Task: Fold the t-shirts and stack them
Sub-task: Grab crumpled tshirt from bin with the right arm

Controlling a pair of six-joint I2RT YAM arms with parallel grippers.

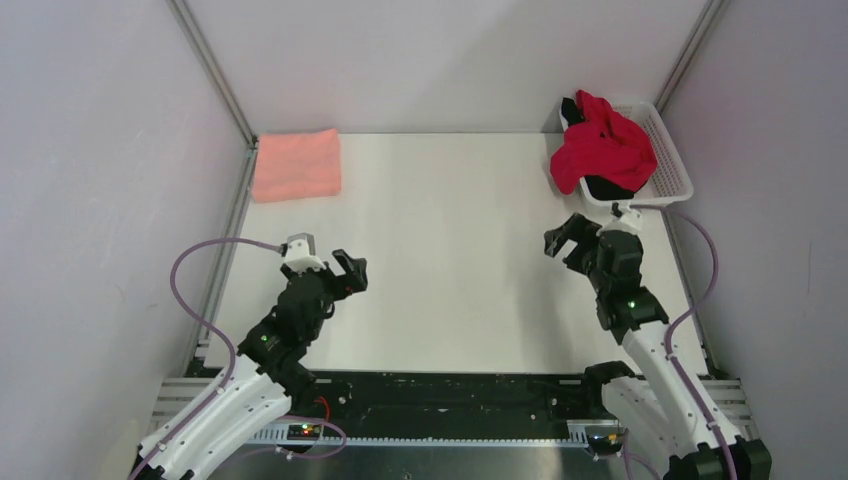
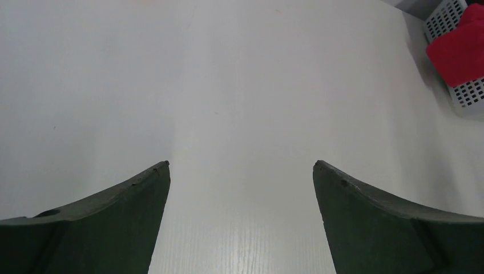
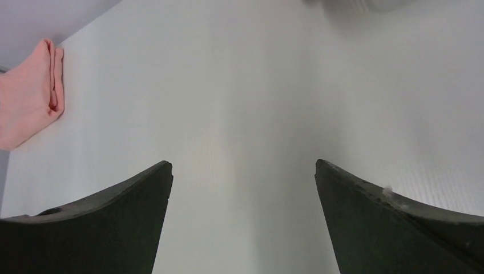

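Red shirt (image 1: 605, 145) sits bunched in the basket (image 1: 672, 165), no clear long axis, spilling over its left rim, with the black shirt (image 1: 610, 187) beneath. Right gripper (image 1: 570, 238), jaws spread and empty, hovers just short of the basket's near rim and is plainly the nearer arm. Left gripper (image 1: 352, 270), also spread and empty, is well left of the basket. Folded pink shirt (image 1: 297, 164) lies far left of the basket, by the wall. Bare desk (image 1: 450, 250) between gives room to spread.
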